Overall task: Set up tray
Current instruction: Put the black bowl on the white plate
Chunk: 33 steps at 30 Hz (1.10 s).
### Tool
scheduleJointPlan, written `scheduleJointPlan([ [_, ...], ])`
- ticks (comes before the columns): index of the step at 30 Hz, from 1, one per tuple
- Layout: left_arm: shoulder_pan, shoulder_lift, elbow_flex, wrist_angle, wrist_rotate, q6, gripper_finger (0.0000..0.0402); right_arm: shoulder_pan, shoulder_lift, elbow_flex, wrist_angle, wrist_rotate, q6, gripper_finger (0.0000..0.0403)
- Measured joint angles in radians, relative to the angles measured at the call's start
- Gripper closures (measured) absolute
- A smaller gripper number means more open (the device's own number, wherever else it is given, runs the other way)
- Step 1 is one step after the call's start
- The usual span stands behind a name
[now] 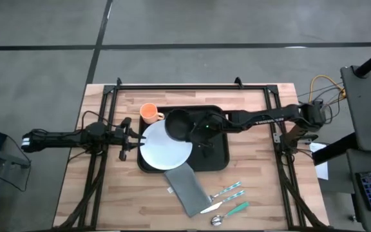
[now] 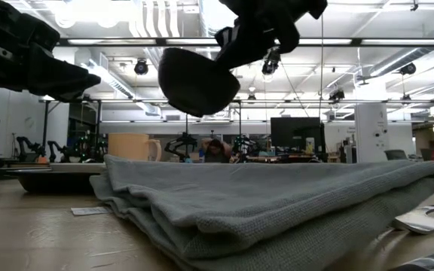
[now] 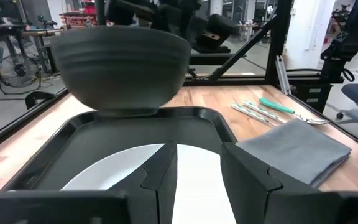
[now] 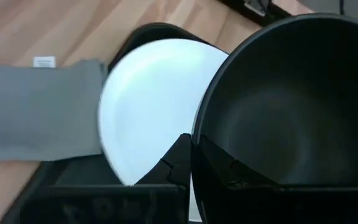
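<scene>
You are mid-placement: your right gripper point(image 1: 187, 126) pinches the rim of the dark bowl point(image 1: 176, 124) and holds it above the tray point(image 1: 216, 161), which lies at the frame's centre with the white plate point(image 1: 166, 146) on its left half. Your left gripper point(image 1: 134, 137) waits at the tray's left edge, fingers narrowly apart. Next, I judge, lower the bowl level, then release.

From above we look straight down; low, level past the napkin point(image 2: 277, 203); both wrist views share the plate point(image 3: 191, 180).

Black tray point(image 1: 219, 154); white plate point(image 1: 163, 149); grey napkin point(image 1: 187, 190); orange cup point(image 1: 149, 114).
</scene>
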Motion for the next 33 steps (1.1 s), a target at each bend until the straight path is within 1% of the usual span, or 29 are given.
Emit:
scheduleJointPlan([
  [3,0.000,0.001,0.000,0.001,0.000,0.000,0.0297,-0.007,0.022,0.009,-0.004,0.000,-0.027,0.0394],
  [6,0.000,0.006,0.000,0.000,0.000,0.000,0.0297,-0.008,0.055,0.021,-0.005,-0.008,-0.091,0.0394],
  [10,0.000,0.019,0.000,0.000,0.000,0.000,0.0297,-0.017,0.124,0.056,-0.021,-0.098,-0.222,0.0394],
  [13,0.000,0.023,0.000,0.000,0.000,0.000,0.0297,-0.023,0.177,0.107,-0.023,-0.110,-0.262,0.0394],
  [18,0.000,0.029,0.000,0.000,0.000,0.000,0.0297,-0.045,0.262,0.193,-0.098,-0.225,-0.349,0.0394],
  [21,0.000,0.033,0.000,-0.001,0.000,0.000,0.0297,-0.050,0.316,0.246,-0.156,-0.226,-0.373,0.0394],
  [25,0.000,0.037,0.000,-0.001,0.000,0.000,0.0297,-0.061,0.356,0.306,-0.210,-0.226,-0.407,0.0394],
  [33,0.000,0.052,0.000,0.000,0.000,0.000,0.0297,-0.064,0.375,0.317,-0.223,-0.227,-0.439,0.0394],
])
